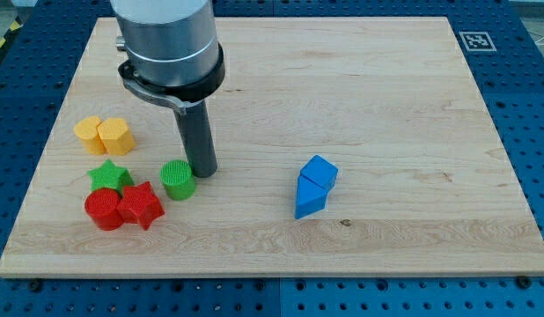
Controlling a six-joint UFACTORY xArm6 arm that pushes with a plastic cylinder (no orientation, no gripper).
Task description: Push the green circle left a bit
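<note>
Red star (141,206) and red circle (103,210) lay just left of the green circle (177,179), our pincerless tip (204,172) touching its right; overpushing risked collision.

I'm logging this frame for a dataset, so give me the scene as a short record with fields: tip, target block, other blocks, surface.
tip: my tip at the green circle's right edge
target: green circle
left cluster: green star, red circle, red star
upper left: two yellow blocks, touching
right: two blue blocks, touching
surface: wooden board
</note>
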